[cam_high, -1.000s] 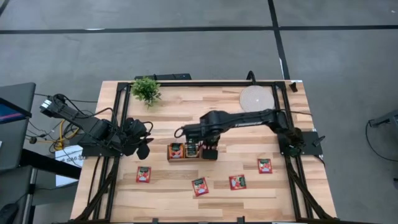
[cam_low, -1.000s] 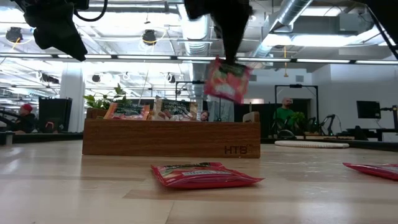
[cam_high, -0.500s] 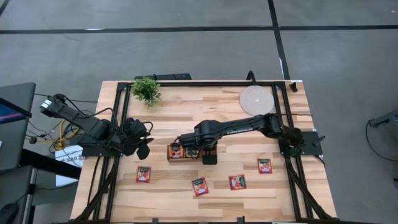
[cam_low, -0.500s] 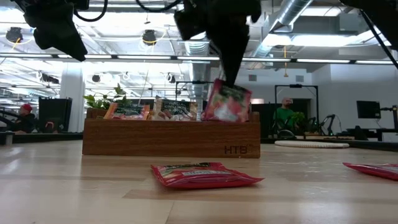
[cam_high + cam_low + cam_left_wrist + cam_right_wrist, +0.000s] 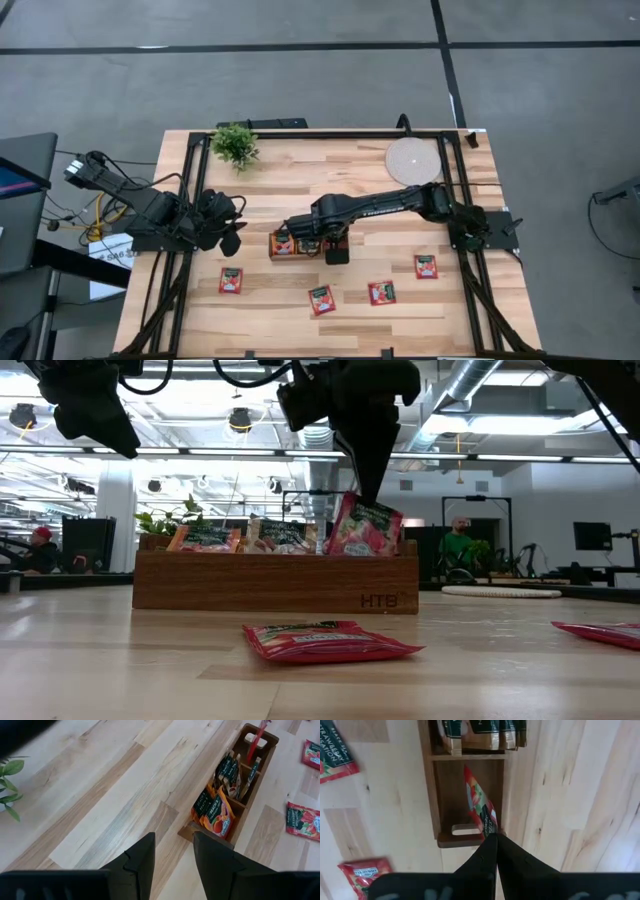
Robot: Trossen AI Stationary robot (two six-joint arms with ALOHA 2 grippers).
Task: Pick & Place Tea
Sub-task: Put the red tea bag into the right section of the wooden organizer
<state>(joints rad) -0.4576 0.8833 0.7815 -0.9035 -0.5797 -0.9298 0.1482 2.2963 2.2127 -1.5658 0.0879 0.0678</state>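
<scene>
With the right hand (image 5: 491, 838) pinched shut on the top edge of a red tea sachet (image 5: 479, 807) hanging into the empty end compartment of the wooden tray (image 5: 426, 795), lowering straight and releasing only once seated looks wisest.

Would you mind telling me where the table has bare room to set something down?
The widest bare patch lies between the plant and the round disc, behind the tray. The front strip is crowded with four loose sachets. Around the tray, the right gripper is lowering a sachet; the left gripper waits left.
</scene>
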